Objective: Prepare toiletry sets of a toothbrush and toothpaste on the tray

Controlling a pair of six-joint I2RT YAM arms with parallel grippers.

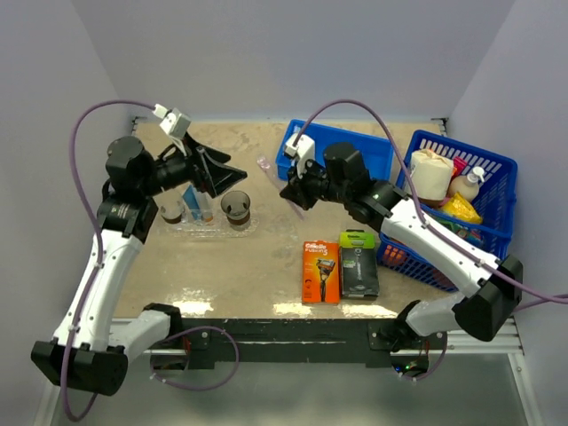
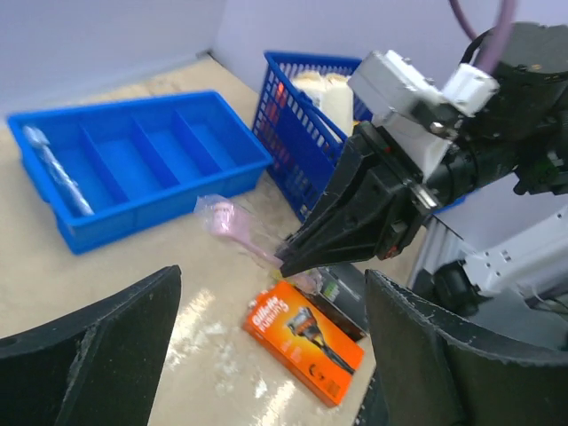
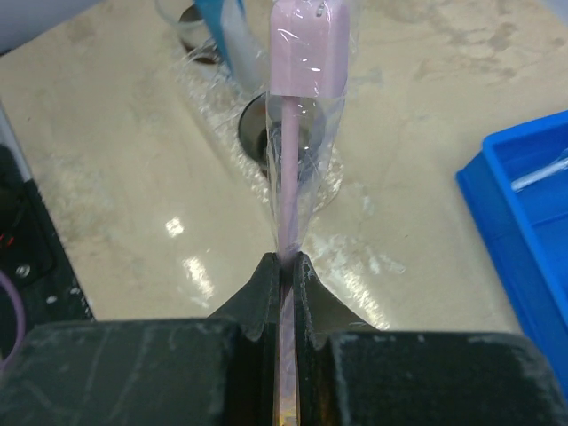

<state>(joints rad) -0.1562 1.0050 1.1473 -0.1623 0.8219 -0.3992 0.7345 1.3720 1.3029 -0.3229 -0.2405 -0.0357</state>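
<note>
Right claw (image 3: 286,266) shut tight on the shaft of a slim pink toothbrush (image 3: 291,142) sealed in clear film, brush head well ahead of the fingertips. Right arm stretched from its base at the near right, up and across toward table centre, wrist pointing left. Toothbrush held off the table, just right of the flat see-through plastic tray (image 1: 217,228); small brownish-tinted round cup (image 3: 257,129) seen behind the wrapper in the wrist view. Left claw (image 1: 238,179) spread wide, gripping nothing, poised over the tray. Left arm rising steeply from the near left, then bent rightward at the elbow, wrist facing the right claw. Second tinted cup (image 1: 173,211) at the tray's left end, upright pale blue-white items (image 1: 197,204) between the cups, too small to tell apart. Solid blue compartmented bin (image 2: 160,209) at the far edge, a wrapped blue-white toothbrush (image 2: 53,169) lying in its end compartment. Orange razor pack (image 2: 302,337) and black-green razor pack (image 1: 358,264) side by side near the front. Blue lattice basket (image 1: 466,146) at far right.
</note>
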